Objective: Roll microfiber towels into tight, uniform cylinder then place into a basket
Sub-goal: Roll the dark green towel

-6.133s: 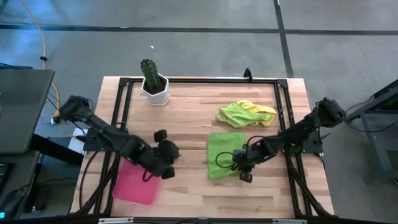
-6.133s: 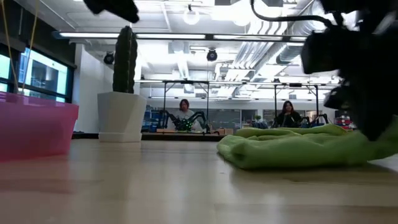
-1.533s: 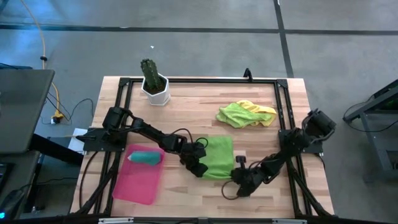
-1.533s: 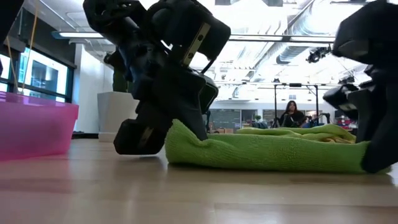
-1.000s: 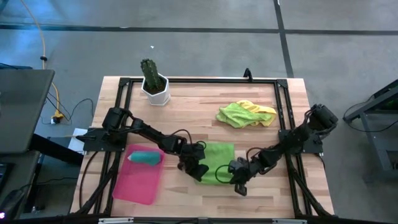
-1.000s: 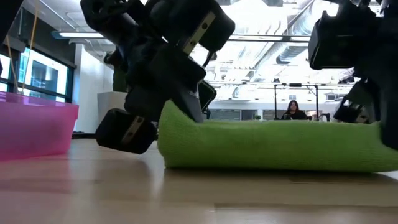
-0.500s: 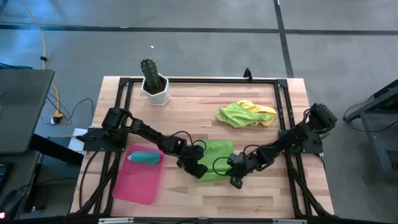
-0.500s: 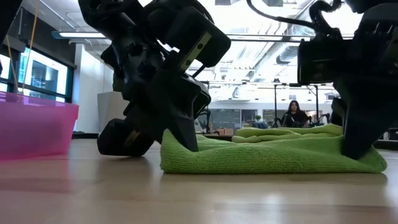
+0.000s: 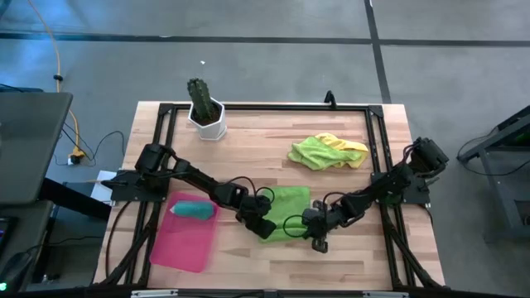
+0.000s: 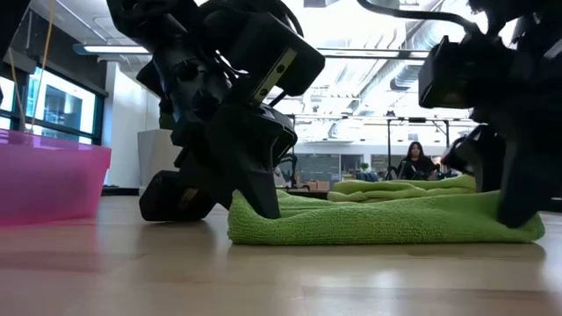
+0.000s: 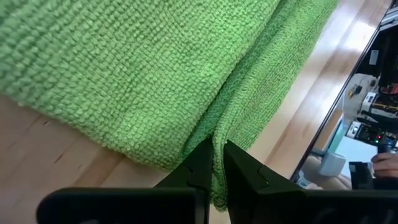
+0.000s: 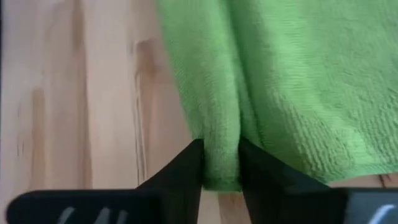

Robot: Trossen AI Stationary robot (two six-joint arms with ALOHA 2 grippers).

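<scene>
The green towel (image 11: 155, 68) pinched in my left gripper (image 11: 217, 163) is a nubbly, looped cloth, soft and matt, and the same fuzzy weave bunches between my right gripper's (image 12: 221, 165) matt black fingers (image 12: 180, 171). Under it the table (image 9: 248, 149) is pale planked wood with a smooth, faintly shiny finish. At the left edge of the low view, the pink basket (image 10: 53, 180) looks like translucent, glossy plastic.

Overhead, tabletop-level, two close wrist views
</scene>
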